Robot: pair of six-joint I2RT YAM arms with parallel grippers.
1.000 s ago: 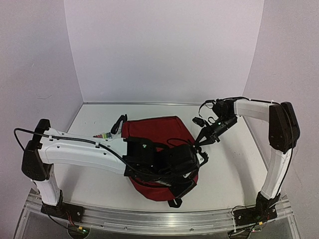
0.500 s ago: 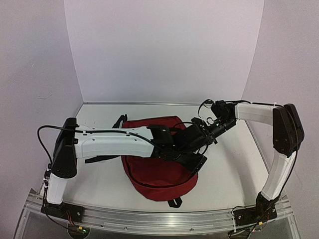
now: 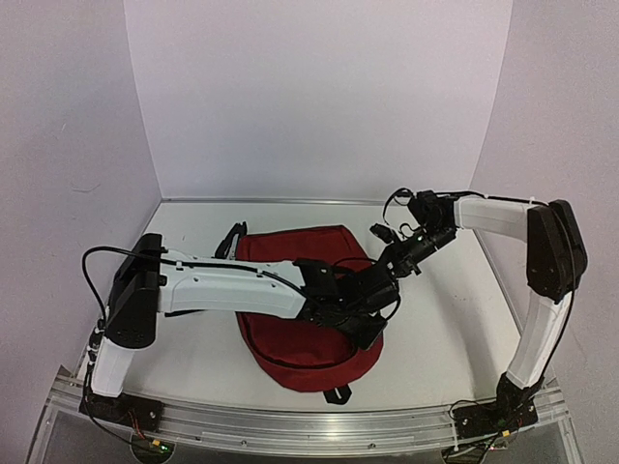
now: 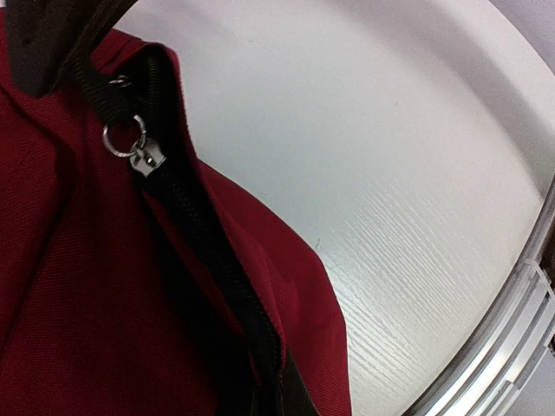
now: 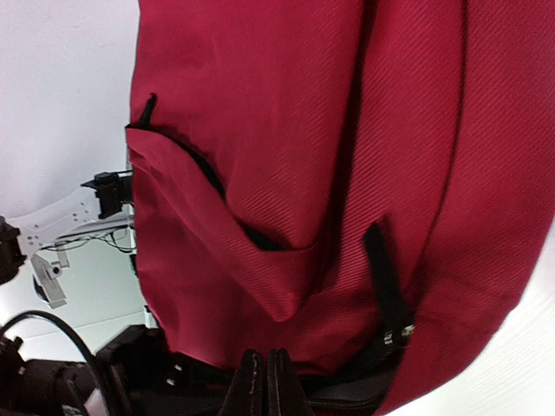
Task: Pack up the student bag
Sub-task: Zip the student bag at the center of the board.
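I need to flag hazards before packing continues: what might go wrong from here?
1. The left tool and right tool crowd the same right edge of the dark red fabric backpack; moving either one may knock the other.
2. The left tool is shut, yet the silver ring zip pull lies ungripped in its wrist view, so it may have missed, and a tug would open nothing.
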